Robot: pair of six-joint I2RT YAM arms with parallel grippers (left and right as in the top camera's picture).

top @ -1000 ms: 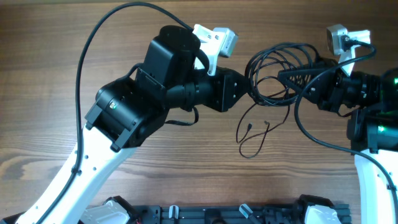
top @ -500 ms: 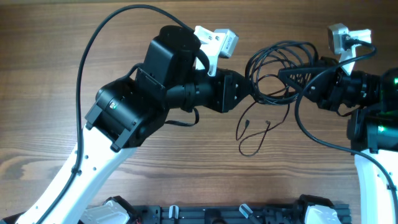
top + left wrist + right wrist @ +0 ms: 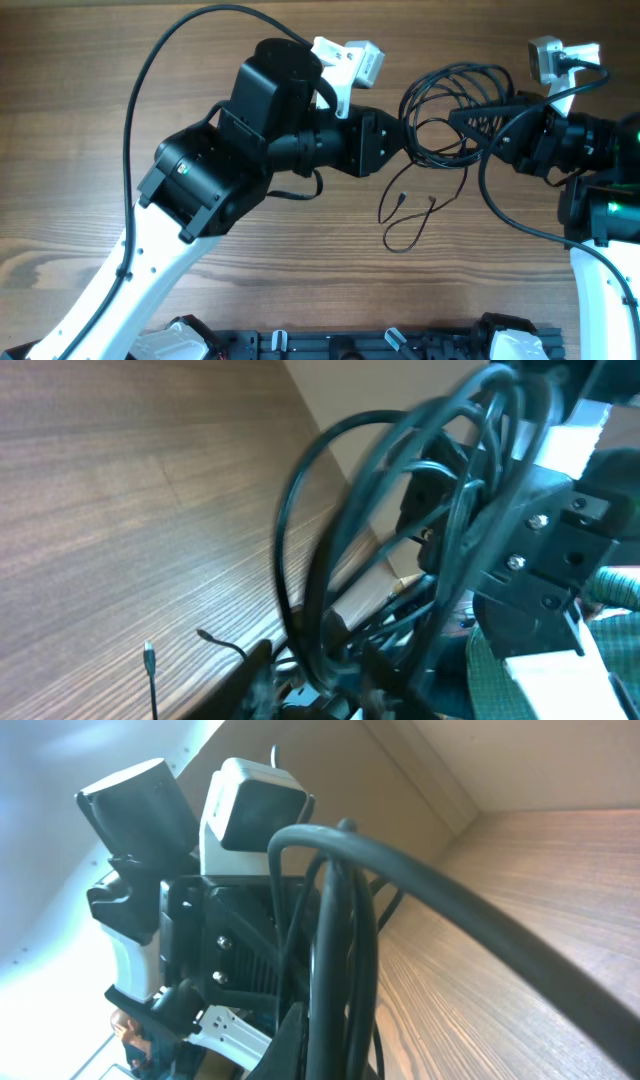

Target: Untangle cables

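Cables [image 3: 440, 153] are hanging in loose coils between your grippers, thin tails dangling above the wooden table [image 3: 100, 60]. Your right gripper [image 3: 462, 120] is pinching the coils tightly. Your left gripper [image 3: 403, 135] is touching them; its grip cannot be told.

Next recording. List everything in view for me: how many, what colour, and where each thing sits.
table: one, brown wood grain, under everything.
cables: thin strands, count unclear in the tangle, black, coiled between the two grippers.
plug ends: two, black, trailing from the coil toward the near edge.
rail: one, black, along the near edge.
arm cables: two seen, thicker, black, one looping beside each arm.
wrist cameras: two, white, one on each wrist.
left gripper: one, black, at the coil's left side; open or shut unclear.
right gripper: one, black, shut on the cables from the right.
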